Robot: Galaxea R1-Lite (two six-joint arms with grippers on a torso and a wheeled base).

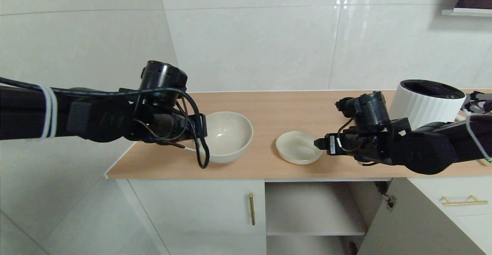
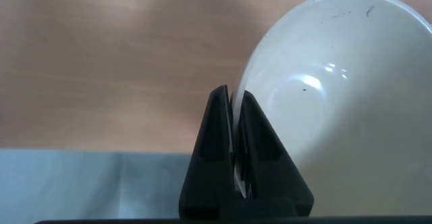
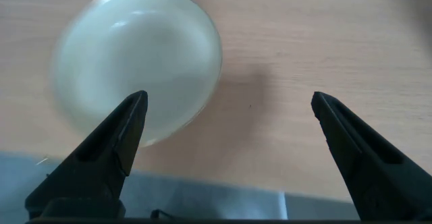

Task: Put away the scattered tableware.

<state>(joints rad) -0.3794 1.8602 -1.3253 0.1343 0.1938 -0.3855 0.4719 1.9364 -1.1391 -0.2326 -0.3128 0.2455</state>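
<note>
One grasp is made: the left gripper (image 2: 233,97) pinches the big bowl's (image 1: 226,134) left rim; the right gripper (image 3: 228,97), spread wide, has the small dish (image 3: 135,55) just to its left

A white ribbed canister (image 1: 426,101) stands at three o'clock on the wooden worktop (image 1: 300,105). A tiled wall (image 1: 250,36) rises at twelve o'clock.

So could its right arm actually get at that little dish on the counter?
Probably yes. The right tool is open and sits right at the small dish's rim, with nothing lying between them. The white canister stands off to the side, out of the way.
</note>
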